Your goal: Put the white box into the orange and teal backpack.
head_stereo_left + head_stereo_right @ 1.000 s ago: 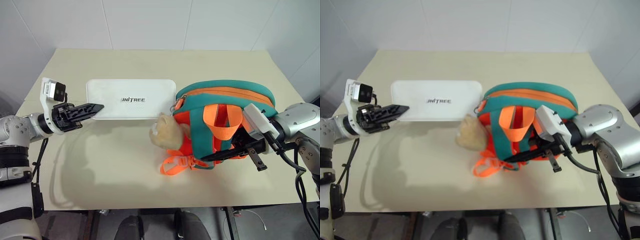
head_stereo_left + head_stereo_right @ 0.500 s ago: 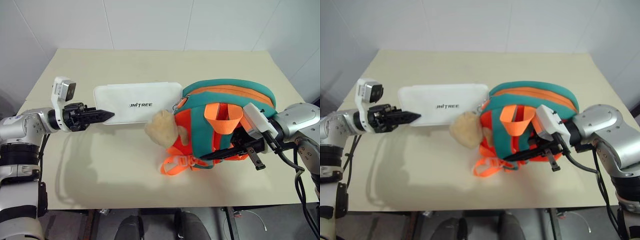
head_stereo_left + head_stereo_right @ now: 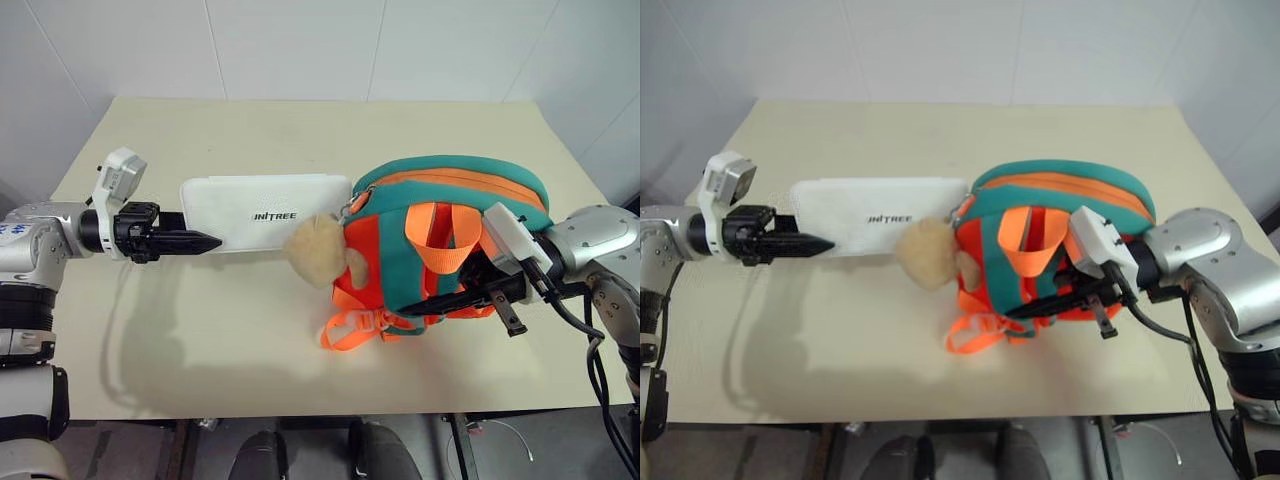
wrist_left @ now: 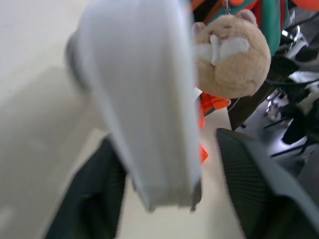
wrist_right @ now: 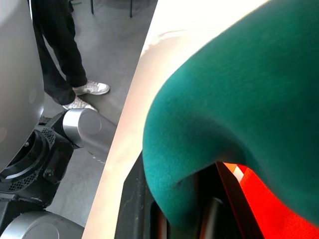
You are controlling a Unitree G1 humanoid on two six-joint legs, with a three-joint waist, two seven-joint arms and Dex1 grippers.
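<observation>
The white box (image 3: 262,210) is up above the table, its right end meeting the left side of the orange and teal backpack (image 3: 455,215); whether it reaches inside I cannot tell. A tan pom-pom (image 3: 315,250) hangs in front of that end. My left gripper (image 3: 208,241) points right at the box's left end. In the left wrist view its fingers (image 4: 249,189) stand apart on either side of the box (image 4: 144,99), open. My right gripper (image 3: 415,307) reaches in under the backpack's right side, shut on teal fabric (image 5: 239,114).
The beige table (image 3: 240,350) has free room in front of the box and behind the backpack. Loose orange straps (image 3: 350,328) trail from the backpack toward the front edge. A person's legs (image 5: 60,55) stand on the floor beside the table.
My left gripper has rolled at the wrist and opened at the box's left end. The pom-pom has swung left across the box's right end. The right gripper has kept still.
</observation>
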